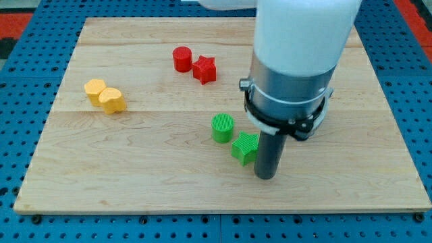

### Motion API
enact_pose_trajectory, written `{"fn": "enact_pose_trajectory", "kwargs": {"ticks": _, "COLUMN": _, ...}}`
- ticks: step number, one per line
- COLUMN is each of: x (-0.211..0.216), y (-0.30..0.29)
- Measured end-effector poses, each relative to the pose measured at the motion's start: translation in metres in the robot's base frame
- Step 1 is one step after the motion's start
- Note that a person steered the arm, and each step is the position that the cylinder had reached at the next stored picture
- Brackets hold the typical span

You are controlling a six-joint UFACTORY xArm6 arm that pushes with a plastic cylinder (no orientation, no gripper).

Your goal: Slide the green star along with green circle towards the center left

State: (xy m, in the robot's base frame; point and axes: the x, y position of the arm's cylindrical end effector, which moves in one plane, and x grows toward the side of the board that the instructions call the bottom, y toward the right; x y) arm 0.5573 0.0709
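The green star (244,148) lies right of the board's middle, toward the view's bottom. The green circle (222,127) stands just up and left of it, touching or nearly touching it. My tip (265,175) is down on the board at the star's lower right edge, right against it. The rod rises from there into the large white and grey arm body that fills the view's upper right.
A red circle (181,59) and a red star (204,69) sit together near the view's top middle. Two yellow blocks (95,88) (112,100) touch each other at the centre left. The wooden board (135,175) ends in a blue pegboard surround.
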Motion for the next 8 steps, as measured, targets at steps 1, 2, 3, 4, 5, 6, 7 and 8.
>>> {"fn": "enact_pose_trajectory", "kwargs": {"ticks": 1, "x": -0.031, "y": -0.02}}
{"fn": "enact_pose_trajectory", "kwargs": {"ticks": 2, "x": -0.053, "y": -0.055}}
{"fn": "enact_pose_trajectory", "kwargs": {"ticks": 3, "x": -0.059, "y": -0.06}}
{"fn": "enact_pose_trajectory", "kwargs": {"ticks": 4, "x": -0.05, "y": -0.034}}
{"fn": "enact_pose_trajectory", "kwargs": {"ticks": 5, "x": -0.048, "y": -0.039}}
{"fn": "enact_pose_trajectory", "kwargs": {"ticks": 6, "x": -0.064, "y": -0.079}}
{"fn": "enact_pose_trajectory", "kwargs": {"ticks": 7, "x": -0.097, "y": -0.108}}
{"fn": "enact_pose_trajectory", "kwargs": {"ticks": 8, "x": -0.12, "y": -0.127}}
